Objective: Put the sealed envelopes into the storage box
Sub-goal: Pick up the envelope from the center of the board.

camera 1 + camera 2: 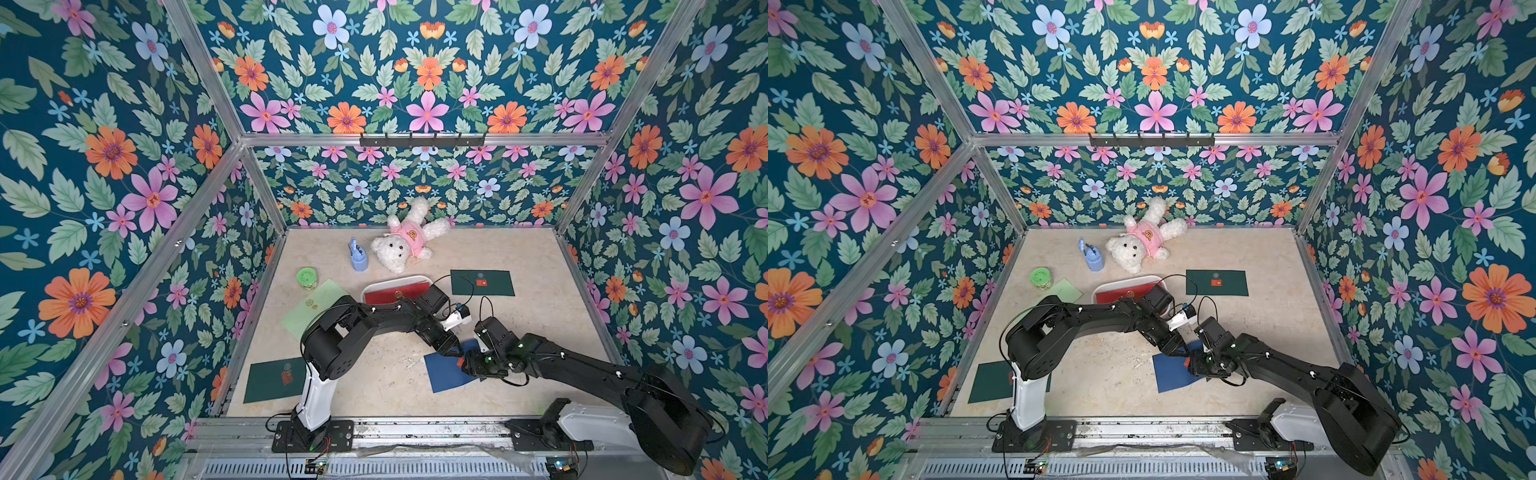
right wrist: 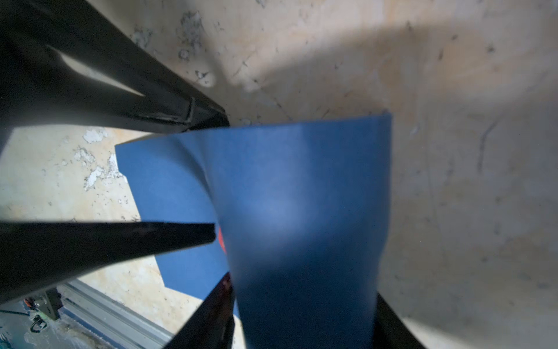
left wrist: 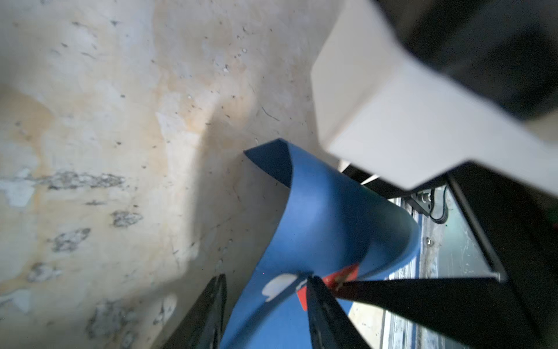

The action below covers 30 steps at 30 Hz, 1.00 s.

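Note:
A navy envelope (image 1: 444,376) (image 1: 1169,374) lies at the front middle, with its right part curled up off the table. My right gripper (image 1: 468,362) (image 2: 302,290) is open around that raised curl (image 2: 302,196), which fills the gap between its fingers. My left gripper (image 1: 454,352) (image 3: 265,281) stands open astride the envelope (image 3: 332,217). One of its fingers is on the table and the other is by the red seal sticker (image 3: 341,276). The white storage box (image 1: 374,284) (image 1: 1100,287) sits behind, partly hidden by the left arm, with a red envelope (image 1: 395,294) in it.
Two dark green envelopes lie flat, one at the back right (image 1: 482,282) and one at the front left (image 1: 272,380). A light green envelope (image 1: 316,303) lies left of the box. Behind it stand a green-lidded jar (image 1: 306,277), a blue toy (image 1: 358,255) and a white teddy bear (image 1: 405,241).

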Tool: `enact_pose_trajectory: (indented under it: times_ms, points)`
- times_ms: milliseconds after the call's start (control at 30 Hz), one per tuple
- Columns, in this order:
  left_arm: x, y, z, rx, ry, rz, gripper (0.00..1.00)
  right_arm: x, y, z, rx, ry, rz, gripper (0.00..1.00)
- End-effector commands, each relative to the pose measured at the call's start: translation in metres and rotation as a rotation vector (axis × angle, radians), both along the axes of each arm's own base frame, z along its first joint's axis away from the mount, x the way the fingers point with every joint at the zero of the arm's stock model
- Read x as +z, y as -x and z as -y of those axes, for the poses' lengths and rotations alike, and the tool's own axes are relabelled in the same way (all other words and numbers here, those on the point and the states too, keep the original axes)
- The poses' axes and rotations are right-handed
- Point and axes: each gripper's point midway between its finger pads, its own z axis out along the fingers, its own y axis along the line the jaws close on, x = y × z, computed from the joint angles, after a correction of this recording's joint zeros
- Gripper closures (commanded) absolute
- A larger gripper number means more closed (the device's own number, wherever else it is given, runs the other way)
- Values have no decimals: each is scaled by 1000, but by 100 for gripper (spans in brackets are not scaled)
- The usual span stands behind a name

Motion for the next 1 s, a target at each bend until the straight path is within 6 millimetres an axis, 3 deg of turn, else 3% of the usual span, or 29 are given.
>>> enact_pose_trajectory:
  times_ms: [0, 100, 200, 367, 500, 700, 967]
  points:
    - [8, 17, -2, -68, 33, -46, 62, -7, 8, 6, 10, 33, -35, 39]
    - [9, 19, -4, -69, 32, -52, 86, -8, 7, 7, 10, 37, -31, 40]
    - [11, 19, -6, -62, 30, -47, 100, -7, 6, 8, 5, 48, -26, 37]
    - [22, 15, -14, -43, -23, -12, 100, 12, -7, 12, -29, 77, 30, 21]
    - [39, 6, -26, -1, -107, 47, 100, 55, -34, 8, -59, 93, 127, 14]
    - [50, -5, -52, 59, -236, 89, 100, 97, -72, 19, -48, 126, 215, 13]
    - [78, -20, -83, 144, -304, 137, 100, 121, -124, 40, -71, 130, 300, 19]
